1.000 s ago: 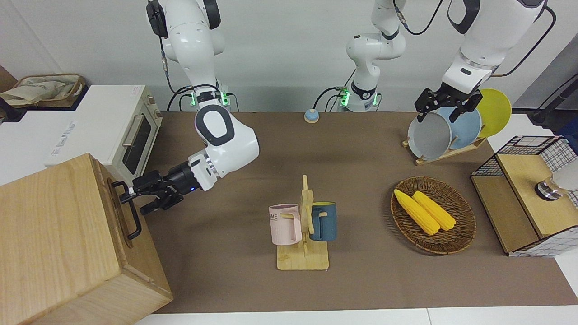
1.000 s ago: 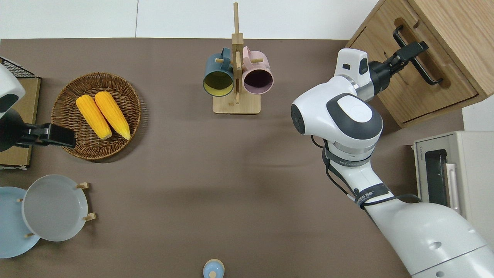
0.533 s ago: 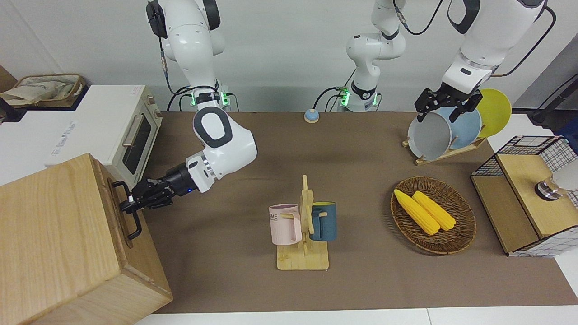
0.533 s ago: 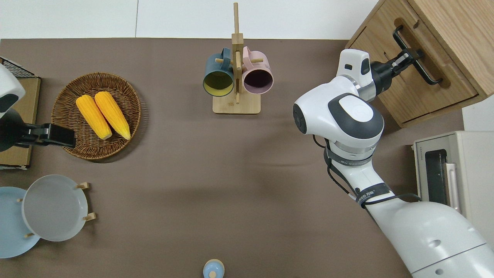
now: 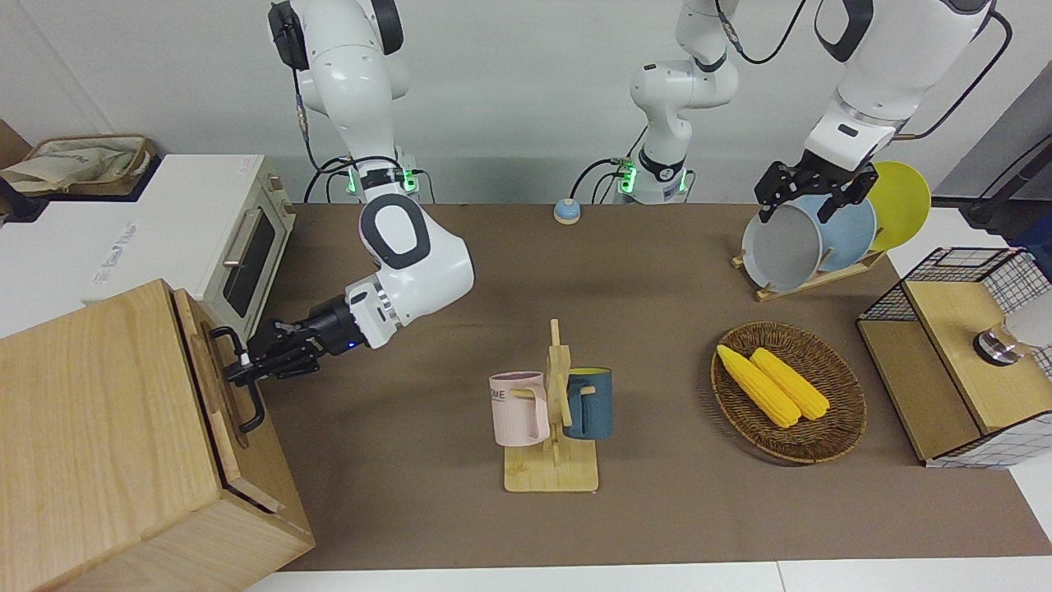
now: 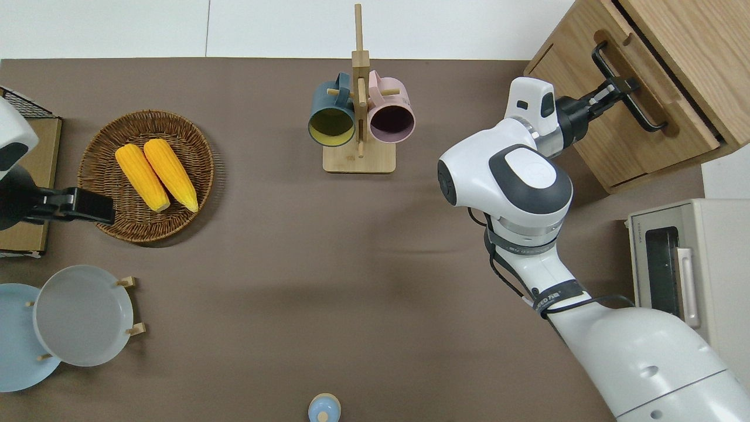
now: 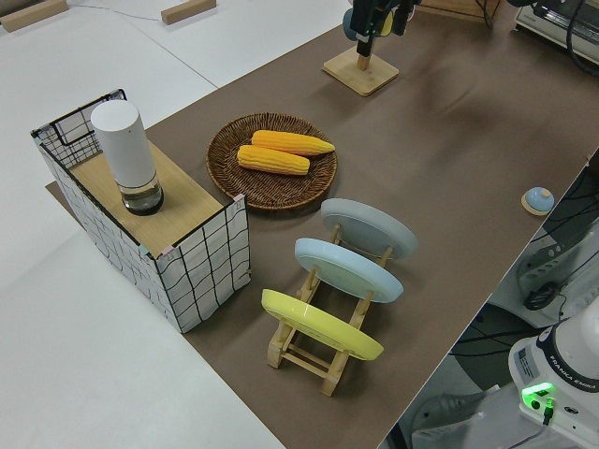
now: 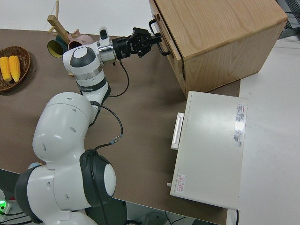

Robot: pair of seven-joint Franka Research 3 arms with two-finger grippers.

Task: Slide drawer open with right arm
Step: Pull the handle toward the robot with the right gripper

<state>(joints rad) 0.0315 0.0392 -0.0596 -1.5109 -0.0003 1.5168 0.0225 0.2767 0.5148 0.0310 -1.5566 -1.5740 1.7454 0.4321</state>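
– Brown table (image 5: 657, 271), right arm's end: where's the wide light-wood drawer (image 6: 630, 111)?
– Slid slightly out of its big wood cabinet (image 5: 99, 427); right gripper (image 6: 615, 94) clamped on the black bar handle (image 6: 641, 117). Left arm's parked.

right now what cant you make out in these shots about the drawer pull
- Inside of the drawer: only a narrow dark gap shows in the overhead view; the cabinet top covers the rest.
- Cabinet's full extent: cut off by the frame edge in the front and overhead views.
- Right gripper contact on the handle: the fingers cover it in the front view.
- Left arm: parked.
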